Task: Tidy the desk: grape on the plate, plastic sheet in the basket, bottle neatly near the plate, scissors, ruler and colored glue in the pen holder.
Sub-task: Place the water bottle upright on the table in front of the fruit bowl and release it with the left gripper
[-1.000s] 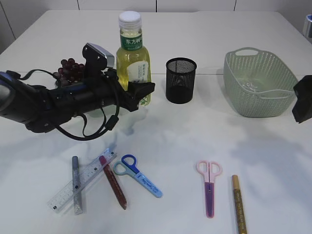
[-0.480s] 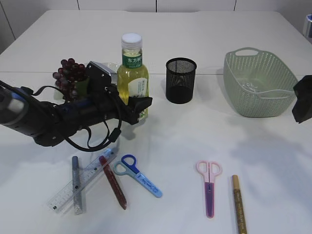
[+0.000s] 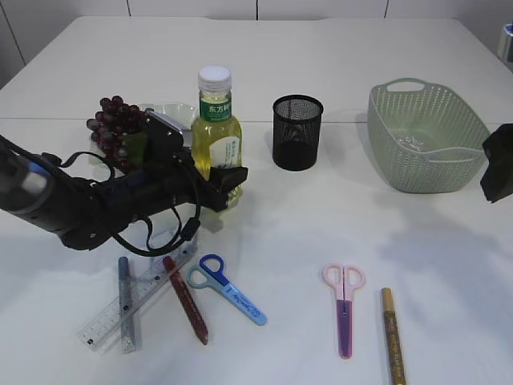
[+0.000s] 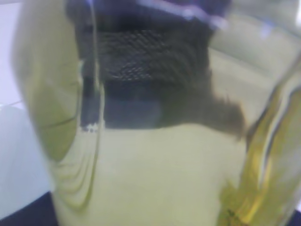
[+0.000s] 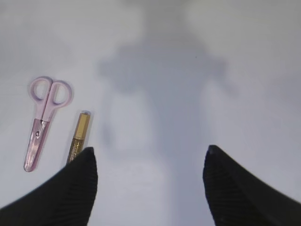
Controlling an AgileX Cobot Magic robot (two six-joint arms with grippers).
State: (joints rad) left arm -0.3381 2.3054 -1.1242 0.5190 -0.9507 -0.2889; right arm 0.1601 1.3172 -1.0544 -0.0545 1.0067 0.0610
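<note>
Beside the grapes' plate point(image 3: 172, 110), the left hand point(image 3: 228, 180) clasps the oil bottle point(image 3: 216, 128) upright for neat placement; the right hand point(image 5: 149, 188) gapes, empty.

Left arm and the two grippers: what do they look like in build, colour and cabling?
The left arm is glossy black with a blue accent, a silver-grey camera block at the wrist and loose black cables looping below. The right gripper has black, finely ribbed, rounded fingers. The left gripper is black.

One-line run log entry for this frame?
left gripper: shut on bottle, upright beside grapes | right gripper: open, empty, above table | pen holder: no tools in yet
</note>
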